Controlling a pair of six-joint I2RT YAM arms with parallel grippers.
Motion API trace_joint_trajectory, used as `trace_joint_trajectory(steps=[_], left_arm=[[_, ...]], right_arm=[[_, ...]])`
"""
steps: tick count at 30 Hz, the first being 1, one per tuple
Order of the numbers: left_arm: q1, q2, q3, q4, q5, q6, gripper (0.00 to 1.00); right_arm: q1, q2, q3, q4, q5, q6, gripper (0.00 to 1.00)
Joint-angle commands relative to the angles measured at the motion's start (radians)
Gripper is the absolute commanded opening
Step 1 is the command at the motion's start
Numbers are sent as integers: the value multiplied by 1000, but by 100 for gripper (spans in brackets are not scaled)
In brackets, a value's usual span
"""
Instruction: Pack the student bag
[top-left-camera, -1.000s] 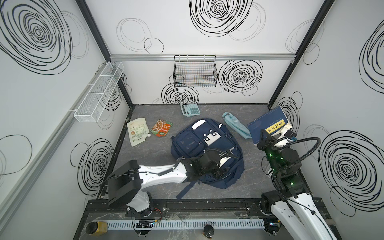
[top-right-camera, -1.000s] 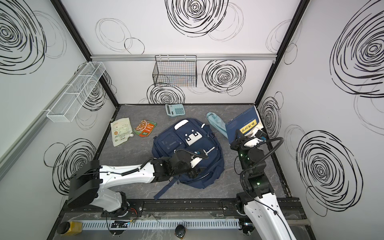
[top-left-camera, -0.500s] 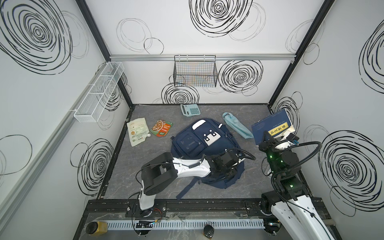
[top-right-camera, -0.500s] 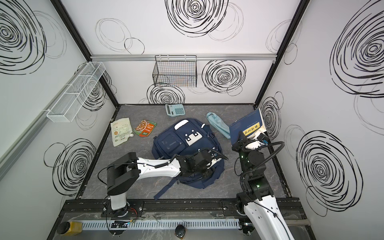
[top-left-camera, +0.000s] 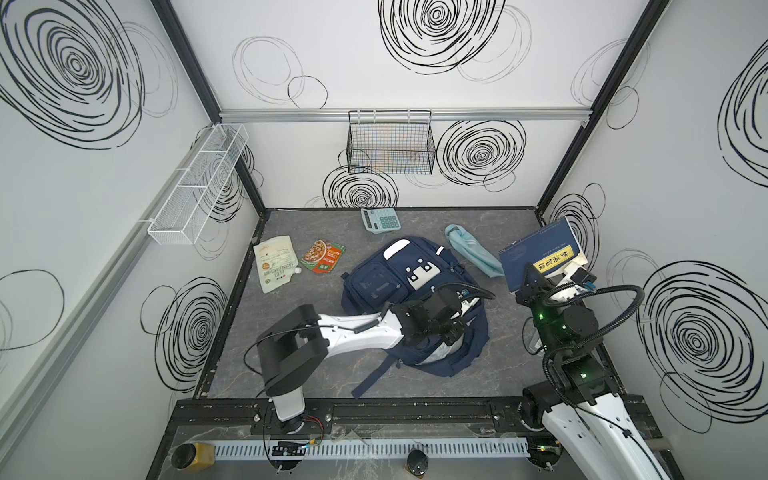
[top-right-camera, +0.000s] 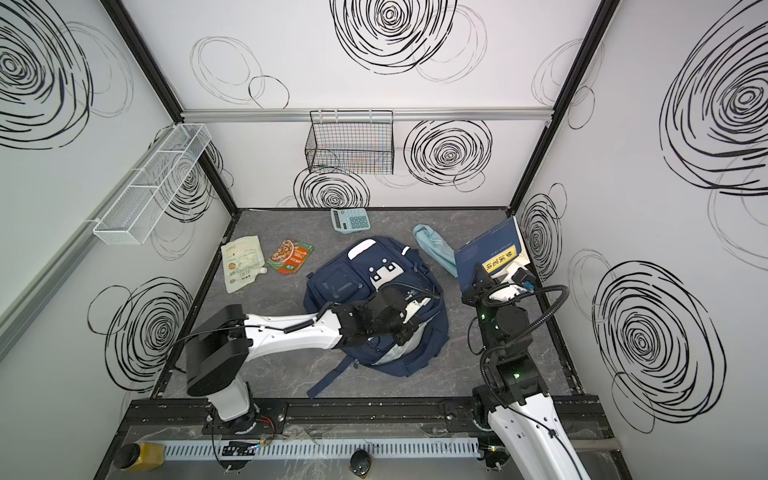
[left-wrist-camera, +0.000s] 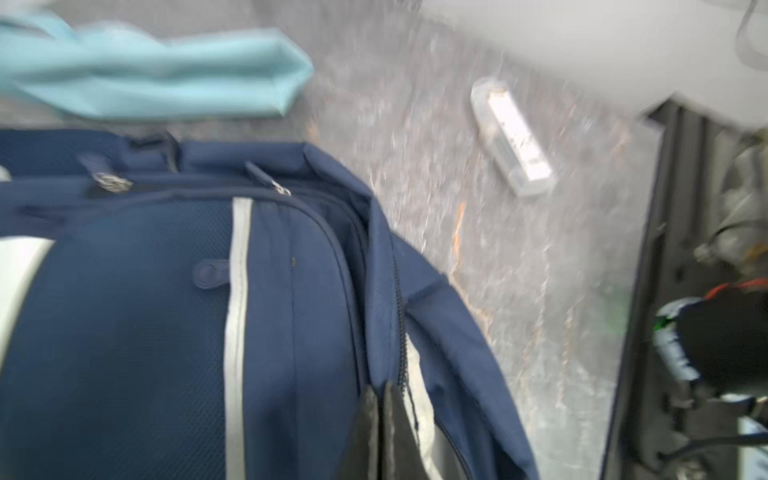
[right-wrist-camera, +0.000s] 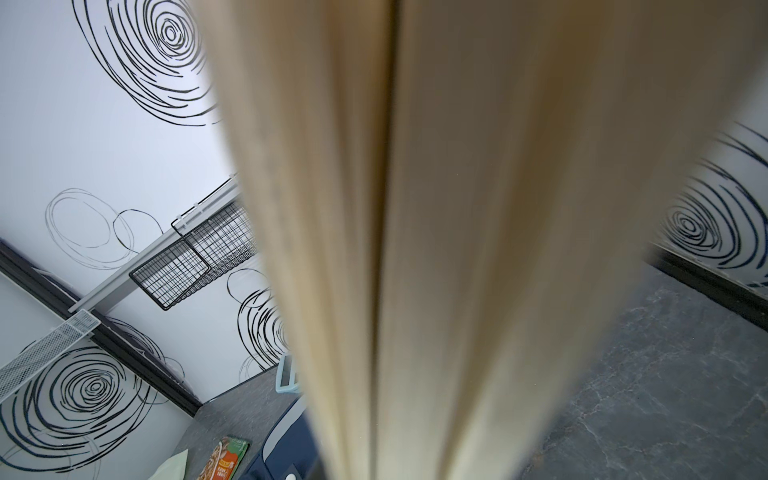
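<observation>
1. The left arm starts at its base on the near edge of the table (top-left-camera: 307, 357). Its forearm runs low and almost level toward the middle, and the wrist bends down over the near-right part of the student bag (top-left-camera: 374, 286).
2. The left end effector (left-wrist-camera: 380, 392) is clenched on the navy flap beside the zip of the bag's main opening. Its dark fingers (left-wrist-camera: 368, 432) are pressed together, though the left wrist view is blurred.
3. The student bag lies flat in the middle of the table with its white face patch up. The opening gapes on the near-right side and shows the grey lining (top-left-camera: 436, 353). A strap (top-left-camera: 372, 376) trails toward the near edge.
4. The right arm stands up from the near-right corner with its wrist raised. The right end effector (top-left-camera: 531, 286) grasps the lower edge of a blue book (top-left-camera: 536, 249). The book is held tilted above the right edge, yellow label up.
5. In the right wrist view the book's cream page edges fill the middle and hide that end effector.
6. A light blue umbrella (top-left-camera: 473, 253) lies between the bag and the book, just beside the bag.
7. A calculator (top-left-camera: 380, 219) sits at the middle of the far edge. A white pouch (top-left-camera: 276, 264) and an orange packet (top-left-camera: 323, 257) lie side by side near the left edge, well apart from the bag.
8. A small clear case (left-wrist-camera: 511, 137) lies on bare table near the bag's open side.
</observation>
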Motion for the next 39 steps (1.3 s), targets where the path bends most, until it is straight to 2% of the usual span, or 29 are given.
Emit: trace_joint_trajectory(steps=[1,7,13,19,23,30,39], left_arm=[[20,-155,-69,204,-83,-31,0],[40,-351,-216,424,-176,-31,0],[63,-440,-285,568,-198,-14,0],[68,-437,-313,650,-234,-34,0],[68,-427,-327,720,-300,-64,0],[62,-385,-353,854,-370,-125,0],[55,-349,-345,839,-425,-124,0]], right_arm=[[6,27,4,85,-48,18,0],[15,91,6,121,-111,51,0],[15,154,-21,148,-227,123,0],[16,164,-58,141,-285,202,0],[16,140,-75,97,-329,259,0],[43,105,-129,88,-447,433,0],[157,73,-214,103,-412,565,0]])
